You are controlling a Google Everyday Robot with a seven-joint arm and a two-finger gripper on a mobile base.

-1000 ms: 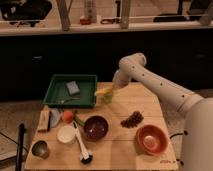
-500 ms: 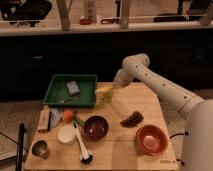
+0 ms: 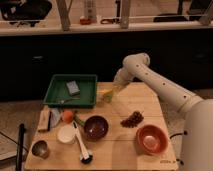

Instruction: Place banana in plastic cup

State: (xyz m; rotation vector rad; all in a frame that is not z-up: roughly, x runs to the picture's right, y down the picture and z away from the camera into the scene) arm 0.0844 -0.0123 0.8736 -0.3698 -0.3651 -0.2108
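The plastic cup (image 3: pixel 106 95) is a small yellowish-green shape on the wooden table (image 3: pixel 120 150), just right of the green tray. A pale yellow patch at the cup's top looks like the banana (image 3: pixel 106 92); I cannot tell whether it rests in the cup or is still held. My gripper (image 3: pixel 115 89) hangs at the end of the white arm, just above and to the right of the cup, close against it.
A green tray (image 3: pixel 57 95) holds a grey sponge (image 3: pixel 73 88). Nearer the front are a dark bowl (image 3: pixel 95 127), a white bowl (image 3: pixel 66 134), a metal cup (image 3: pixel 40 148), an orange piece (image 3: pixel 67 116), a brush (image 3: pixel 83 149), grapes (image 3: pixel 132 119) and an orange bowl (image 3: pixel 151 139).
I cannot tell whether the gripper has opened, and the arm has hardly moved. The other objects have not moved.
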